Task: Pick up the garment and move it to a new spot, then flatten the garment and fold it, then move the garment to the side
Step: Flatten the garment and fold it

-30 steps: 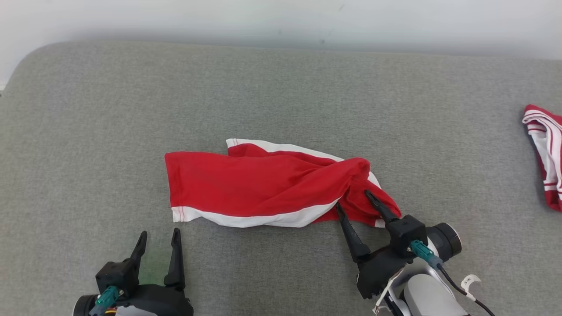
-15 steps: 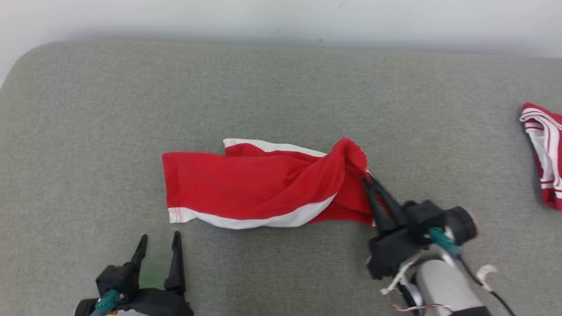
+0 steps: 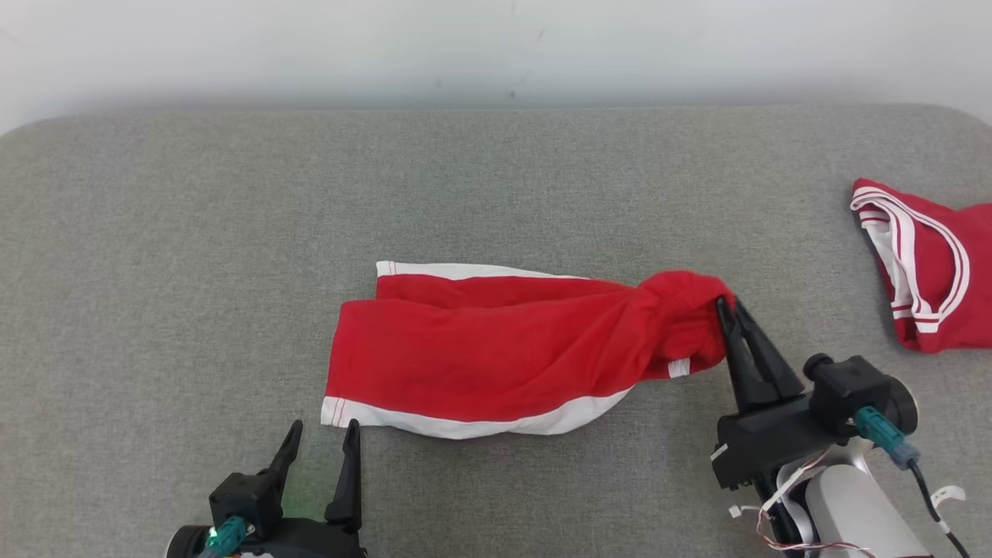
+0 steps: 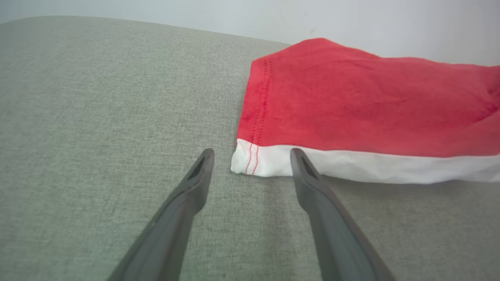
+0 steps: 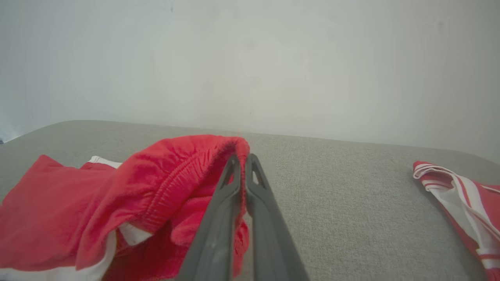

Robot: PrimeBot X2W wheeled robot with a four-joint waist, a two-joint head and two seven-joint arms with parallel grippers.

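Red with white trim, one garment [image 3: 496, 356] lies stretched across the middle of the grey fabric tabletop [image 3: 194, 232]. Of the two grippers, the right gripper [image 3: 728, 306] has its fingers pinched together on the garment's bunched, raised right end. The left gripper [image 3: 322, 434] sits with fingers apart just beside the near left white corner. A second red-and-white garment [image 3: 922, 271] lies well apart at the right.

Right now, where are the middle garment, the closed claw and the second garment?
garment [image 3: 480, 356], head view, red middle.
right gripper [image 3: 728, 306], head view, between fingertips.
second garment [image 3: 930, 271], head view, red middle.
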